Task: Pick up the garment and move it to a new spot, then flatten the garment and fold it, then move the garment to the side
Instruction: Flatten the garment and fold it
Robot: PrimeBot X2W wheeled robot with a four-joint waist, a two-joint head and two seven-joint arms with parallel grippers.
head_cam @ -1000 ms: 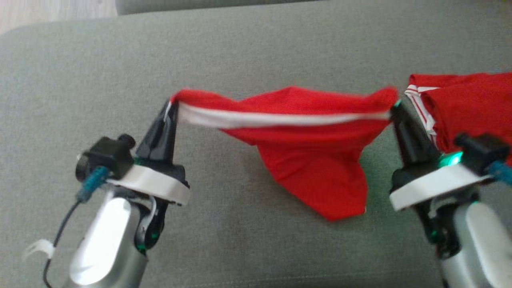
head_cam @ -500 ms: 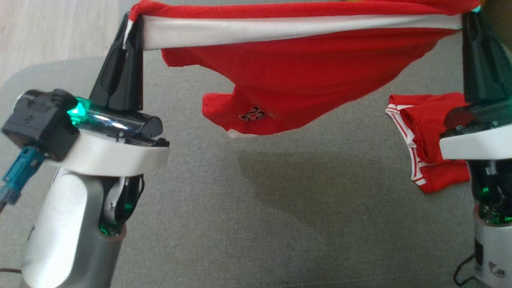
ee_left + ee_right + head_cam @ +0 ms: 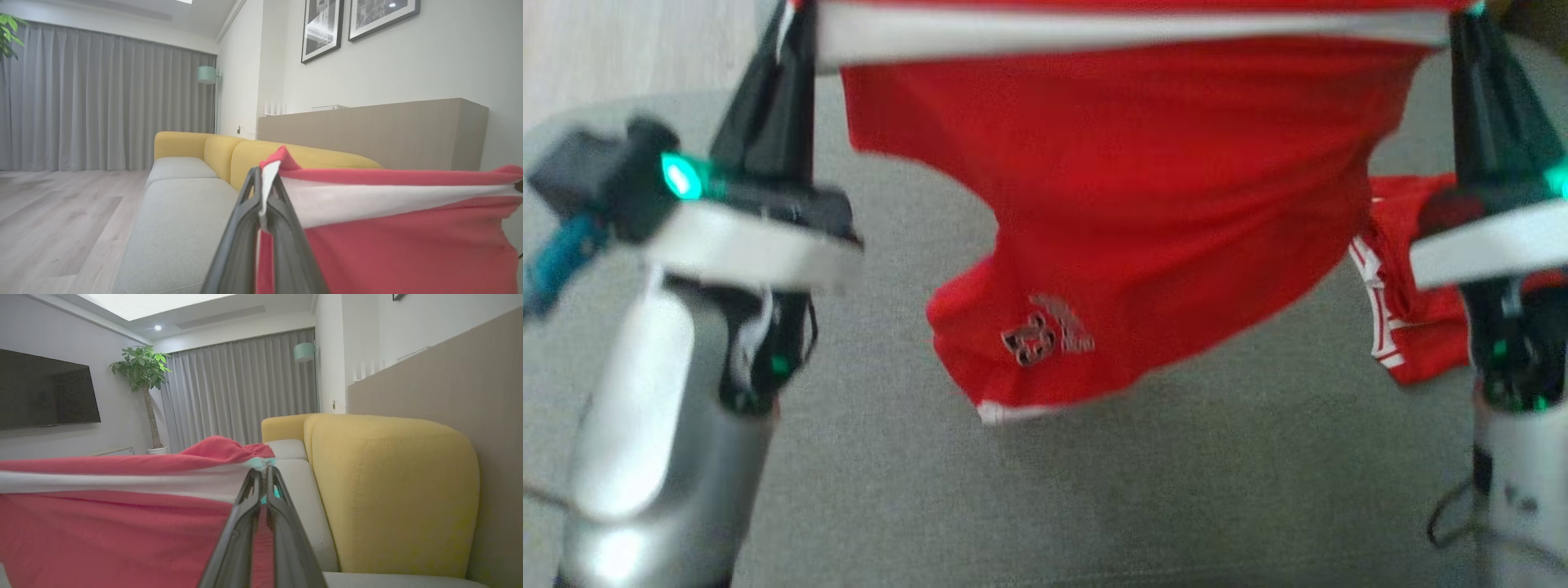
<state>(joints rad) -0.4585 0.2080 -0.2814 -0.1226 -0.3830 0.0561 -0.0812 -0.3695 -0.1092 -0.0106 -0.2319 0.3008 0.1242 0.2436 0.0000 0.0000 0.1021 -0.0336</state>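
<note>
Both arms are raised side by side, pale forearms rising from the lower corners of the head view, dark fingers pointing up that view; the left gripper [image 3: 790, 28] stands at the upper left and the right gripper [image 3: 1463, 28] at the upper right, well apart, each wrist showing a small green light; each pair of fingers is pressed together on one end of the garment's white waistband [image 3: 1127, 31], which runs taut and nearly level between them; in the left wrist view the fingers [image 3: 237, 241] pinch a corner of white band with a red tip poking above them, and in the right wrist view the fingers [image 3: 235, 547] meet on the other gathered end; the red garment [image 3: 1143, 196] hangs from this band in the air above the grey seat cushion [image 3: 1192, 498], its lower part sagging toward the left arm's side, with a white hem [image 3: 1013, 411] at the lowest edge and a dark print [image 3: 1045, 335] just above it; a second red garment [image 3: 1409, 327] with white stripes lies on the cushion near the right wrist, partly hidden by that wrist and by the hanging cloth; a yellow backrest [image 3: 388, 477] stands behind the seat; the head view is blurred, so the print cannot be read; the fingertips and the band's upper edge are cut off by that view's top.
</note>
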